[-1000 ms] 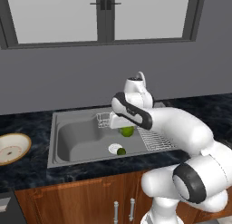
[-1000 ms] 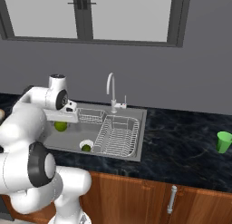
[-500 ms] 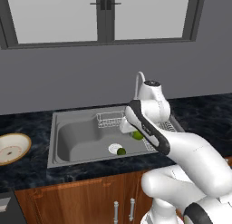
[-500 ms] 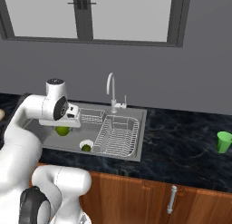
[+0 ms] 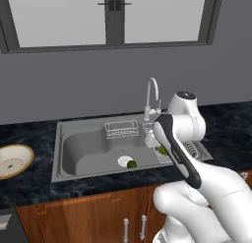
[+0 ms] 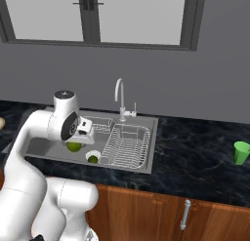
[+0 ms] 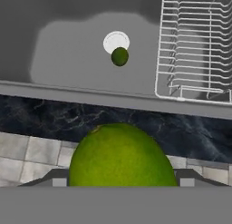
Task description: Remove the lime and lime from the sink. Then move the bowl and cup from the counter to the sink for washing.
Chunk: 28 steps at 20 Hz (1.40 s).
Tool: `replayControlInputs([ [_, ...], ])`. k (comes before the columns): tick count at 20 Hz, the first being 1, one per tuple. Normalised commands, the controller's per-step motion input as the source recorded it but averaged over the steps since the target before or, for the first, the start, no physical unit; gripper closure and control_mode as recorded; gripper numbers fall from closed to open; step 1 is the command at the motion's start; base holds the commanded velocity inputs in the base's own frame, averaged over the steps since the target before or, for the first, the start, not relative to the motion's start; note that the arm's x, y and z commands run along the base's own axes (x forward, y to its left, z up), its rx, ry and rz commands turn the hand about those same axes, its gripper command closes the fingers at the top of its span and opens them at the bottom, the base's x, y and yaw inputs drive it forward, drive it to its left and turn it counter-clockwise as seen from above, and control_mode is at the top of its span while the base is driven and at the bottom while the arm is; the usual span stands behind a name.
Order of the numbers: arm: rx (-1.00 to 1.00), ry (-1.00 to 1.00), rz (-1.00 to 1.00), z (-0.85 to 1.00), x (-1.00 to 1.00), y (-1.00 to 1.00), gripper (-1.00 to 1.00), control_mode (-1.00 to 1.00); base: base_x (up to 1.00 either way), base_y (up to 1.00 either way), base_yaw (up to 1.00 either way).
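Observation:
My gripper (image 7: 121, 180) is shut on the brighter yellow-green lime (image 7: 120, 155), which bulges large between the fingertips. In the base views that lime (image 5: 161, 150) (image 6: 74, 147) hangs under the hand above the sink (image 5: 83, 148), near the wire rack. The darker lime (image 7: 119, 56) (image 5: 132, 164) (image 6: 93, 159) lies on the basin floor, touching the white drain (image 7: 115, 41). Over on the counter's left end rests the tan-rimmed bowl (image 5: 14, 160). The green cup (image 6: 240, 152) stands upright at the far right of the counter (image 6: 195, 157).
A wire dish rack (image 6: 128, 145) (image 7: 195, 46) fills the sink's right half, and a small wire basket (image 5: 121, 129) hangs at the back. The chrome faucet (image 5: 152, 94) rises behind the basin. The counter's front edge (image 7: 113, 119) and floor tiles show below the hand.
The arm has swung to the right and toward the sink's front with the bright lime in its grip. The dark lime, bowl and cup stay put.

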Motion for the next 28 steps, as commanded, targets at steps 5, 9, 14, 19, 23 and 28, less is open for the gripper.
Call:
replayControlInputs([
  [5,0.00,0.00,-0.13,0.12,-0.10,-0.45,1.00,-1.00,0.00,0.00,0.00],
  [9,0.00,0.00,-0.08,0.07,-0.02,-0.48,1.00,-1.00,0.00,0.00,0.00],
  [14,0.00,0.00,-0.05,0.03,0.00,-0.52,1.00,-1.00,0.00,0.00,0.00],
  [19,0.00,0.00,-0.04,0.00,0.00,-0.53,1.00,-1.00,0.00,0.00,0.00],
  [23,0.00,0.00,-0.02,0.00,0.01,-0.53,1.00,-1.00,0.00,0.00,0.00],
  [28,0.00,0.00,0.00,0.00,0.03,-0.53,1.00,-1.00,0.00,0.00,0.00],
])
